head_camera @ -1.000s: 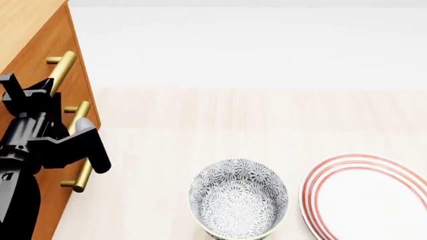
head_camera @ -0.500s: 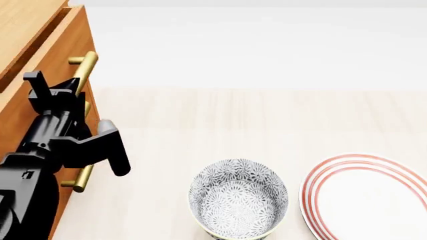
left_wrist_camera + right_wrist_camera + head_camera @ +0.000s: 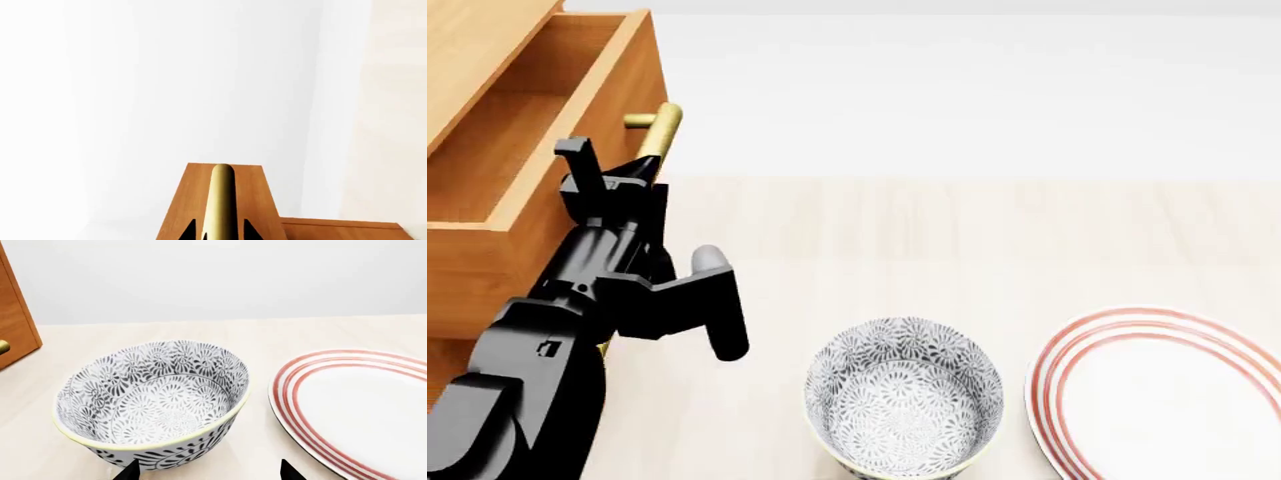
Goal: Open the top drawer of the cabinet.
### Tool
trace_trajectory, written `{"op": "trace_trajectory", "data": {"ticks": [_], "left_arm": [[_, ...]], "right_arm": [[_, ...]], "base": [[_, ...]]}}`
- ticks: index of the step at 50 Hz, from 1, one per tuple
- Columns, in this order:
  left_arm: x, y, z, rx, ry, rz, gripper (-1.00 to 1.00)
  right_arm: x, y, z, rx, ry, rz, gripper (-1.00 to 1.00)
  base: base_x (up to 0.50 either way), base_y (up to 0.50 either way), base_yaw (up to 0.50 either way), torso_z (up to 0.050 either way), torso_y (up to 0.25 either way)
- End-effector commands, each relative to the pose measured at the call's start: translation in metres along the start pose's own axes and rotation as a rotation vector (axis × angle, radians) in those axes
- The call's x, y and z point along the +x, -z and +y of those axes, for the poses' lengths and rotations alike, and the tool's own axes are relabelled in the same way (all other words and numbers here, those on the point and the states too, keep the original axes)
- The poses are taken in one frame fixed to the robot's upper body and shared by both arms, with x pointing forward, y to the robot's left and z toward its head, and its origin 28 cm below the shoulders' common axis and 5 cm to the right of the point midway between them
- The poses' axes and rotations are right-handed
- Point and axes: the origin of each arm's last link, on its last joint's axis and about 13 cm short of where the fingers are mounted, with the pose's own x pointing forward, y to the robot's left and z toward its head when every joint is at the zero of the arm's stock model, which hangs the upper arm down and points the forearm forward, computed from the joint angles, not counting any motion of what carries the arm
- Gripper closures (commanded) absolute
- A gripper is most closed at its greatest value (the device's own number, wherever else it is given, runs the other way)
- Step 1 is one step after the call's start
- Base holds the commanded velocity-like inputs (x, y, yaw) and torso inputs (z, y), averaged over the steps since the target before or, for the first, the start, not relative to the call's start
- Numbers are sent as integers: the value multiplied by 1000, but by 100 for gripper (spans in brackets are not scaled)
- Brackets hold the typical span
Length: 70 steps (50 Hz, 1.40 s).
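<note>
The cabinet (image 3: pixel 474 45) stands at the far left of the head view. Its top drawer (image 3: pixel 507 150) is pulled well out, and its lighter wood inside shows. My left gripper (image 3: pixel 614 178) is shut on the top drawer's brass bar handle (image 3: pixel 658 128). In the left wrist view the handle (image 3: pixel 221 197) runs between my two dark fingertips (image 3: pixel 189 231) against the drawer front (image 3: pixel 257 197). The two lower drawers are hidden behind my left arm. My right gripper (image 3: pixel 209 472) is open and empty, low over the table just in front of the bowl.
A grey patterned bowl (image 3: pixel 904 395) stands on the pale table, to the right of the drawer; it also shows in the right wrist view (image 3: pixel 153 400). A white plate with red rings (image 3: pixel 1168 395) lies to the bowl's right.
The top drawer has slid out of the cabinet, from closed to well open. My left gripper has moved right and outward with the handle in it.
</note>
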Motion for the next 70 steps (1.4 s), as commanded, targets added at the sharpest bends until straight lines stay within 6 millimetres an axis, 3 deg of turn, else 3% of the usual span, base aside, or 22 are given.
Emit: {"op": "trace_trajectory", "data": {"ticks": [1,9,25,26,37,54,63,70], "left_arm": [[5,-50,28,6,-68,-185,100],[3,-63,32,6,-75,-229,100],[-1,-68,34,-16,-93,-251,100],[0,-68,35,-29,-100,-244,-100],[-9,-71,38,-92,-110,-272,-100],[-40,-97,50,-606,-20,-417,-100],[-32,-93,78,-795,-99,-362,-100],[-21,-86,83,-911,-114,-268,-100]], "right_arm": [[1,-3,0,21,-3,-7,-100],[1,-4,-2,29,5,-6,-100],[1,-3,-3,33,8,2,-100],[1,-3,-3,32,8,3,-100],[1,-2,-2,31,7,10,-100],[1,0,-1,28,3,12,-100],[1,0,-1,26,1,14,-100],[2,1,-1,25,2,16,-100]], "base": [[0,0,-5,0,0],[-1,0,-2,2,1],[-4,0,-1,1,4],[0,0,0,0,0],[0,0,0,1,0],[0,0,0,0,0],[0,0,0,0,0],[0,0,0,0,0]]}}
